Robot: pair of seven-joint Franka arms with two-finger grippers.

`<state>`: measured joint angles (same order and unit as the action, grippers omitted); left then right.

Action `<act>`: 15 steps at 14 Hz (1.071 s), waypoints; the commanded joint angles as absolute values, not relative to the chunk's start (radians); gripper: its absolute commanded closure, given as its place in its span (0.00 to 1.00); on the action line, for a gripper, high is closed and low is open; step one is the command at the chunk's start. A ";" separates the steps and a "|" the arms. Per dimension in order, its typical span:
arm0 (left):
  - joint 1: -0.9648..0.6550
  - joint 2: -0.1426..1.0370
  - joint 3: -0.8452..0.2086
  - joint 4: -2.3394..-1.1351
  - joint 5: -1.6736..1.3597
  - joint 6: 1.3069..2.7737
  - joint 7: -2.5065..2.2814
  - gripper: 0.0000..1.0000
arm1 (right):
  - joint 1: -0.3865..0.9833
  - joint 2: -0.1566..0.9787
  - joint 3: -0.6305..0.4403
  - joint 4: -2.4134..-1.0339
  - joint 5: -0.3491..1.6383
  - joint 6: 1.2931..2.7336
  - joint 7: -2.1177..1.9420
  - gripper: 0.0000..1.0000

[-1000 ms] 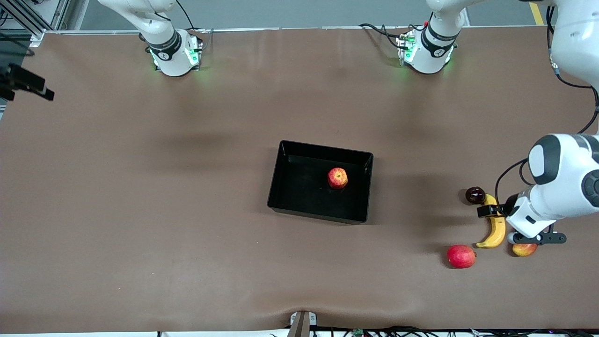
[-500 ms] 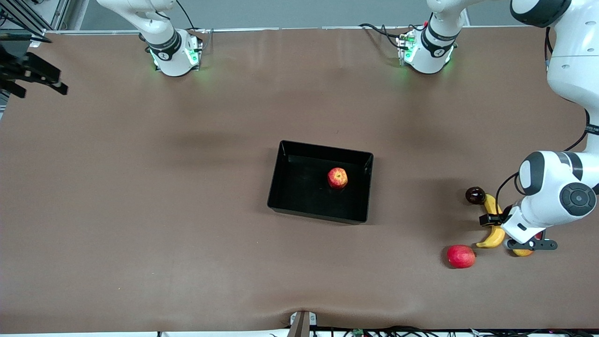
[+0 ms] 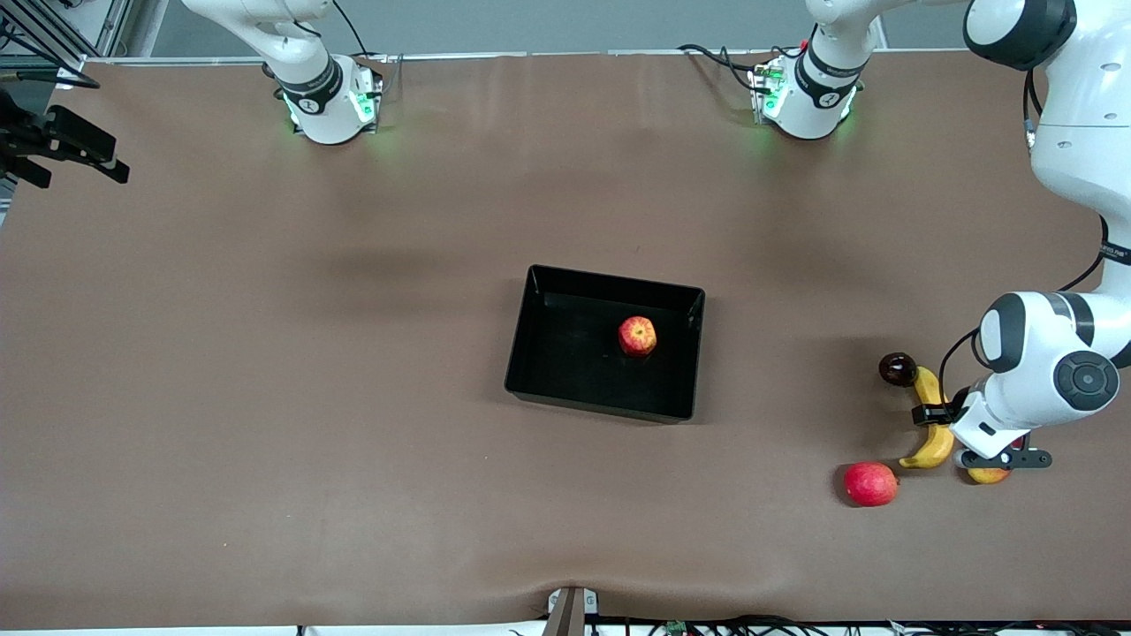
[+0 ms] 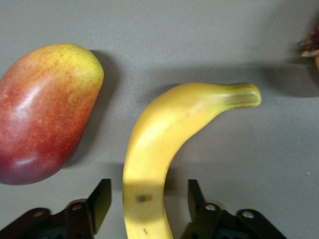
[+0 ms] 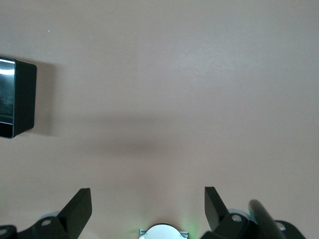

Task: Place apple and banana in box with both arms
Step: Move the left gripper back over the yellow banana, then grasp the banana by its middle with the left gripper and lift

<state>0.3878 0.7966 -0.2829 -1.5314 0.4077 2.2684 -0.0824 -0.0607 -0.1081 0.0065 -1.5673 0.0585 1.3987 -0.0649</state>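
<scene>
**Right arm.** The right claw (image 3: 66,150) waits over the right arm's end of the table (image 3: 265,397), well apart from all the fruit. Its fingers (image 5: 79,206) stand wide apart and hold nothing.

**Box.** The black box (image 3: 601,405) sits mid-table. The apple (image 3: 637,336) already lies inside it, toward the wall at the left arm's end. This half of the task appears complete.

**Fruit cluster.** The remaining fruit lies toward the left arm's end of the table. A smooth pinkish-red round fruit (image 3: 870,483) is the item nearest the front camera. A dark round fruit (image 3: 898,368) lies just beside the farther tip of the banana (image 3: 932,446). A red-and-yellow mango (image 3: 988,475) lies beside the banana, partly under the left wrist.

**Governing relation.** The banana rests on the table with its long axis running from nearer to farther from the front camera, with a gentle curve. The left claw (image 4: 145,199) is down over its middle portion. Its closing line runs across that axis.

**Left claw state.** One finger (image 4: 99,204) stands on each side of the banana, and a strip of table shows between each pad and the peel. The claw is therefore apart and not yet clamped.

**Next move (judgement).** Closing should catch the banana across its narrow width. The mango lies near one finger, so that finger has little clearance. The left arm is the only arm within reach.
</scene>
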 commanded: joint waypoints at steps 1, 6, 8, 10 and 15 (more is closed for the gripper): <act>0.390 0.795 -0.282 -1.532 0.454 2.280 -0.077 0.72 | -0.063 -0.120 0.012 -1.575 0.035 1.402 -0.064 0.00; 0.394 0.756 -0.285 -1.526 0.463 2.269 -0.060 1.00 | -0.061 -0.120 0.014 -1.575 0.034 1.399 -0.063 0.00; 0.391 0.715 -0.294 -1.523 0.462 2.223 -0.034 1.00 | -0.061 -0.120 0.014 -1.575 0.035 1.397 -0.063 0.00; 0.385 0.658 -0.316 -1.522 0.459 2.162 -0.025 1.00 | -0.063 -0.120 0.014 -1.577 0.035 1.396 -0.063 0.00; 0.383 0.562 -0.480 -1.519 0.439 2.020 -0.046 1.00 | -0.064 -0.120 0.014 -1.577 0.035 1.394 -0.061 0.00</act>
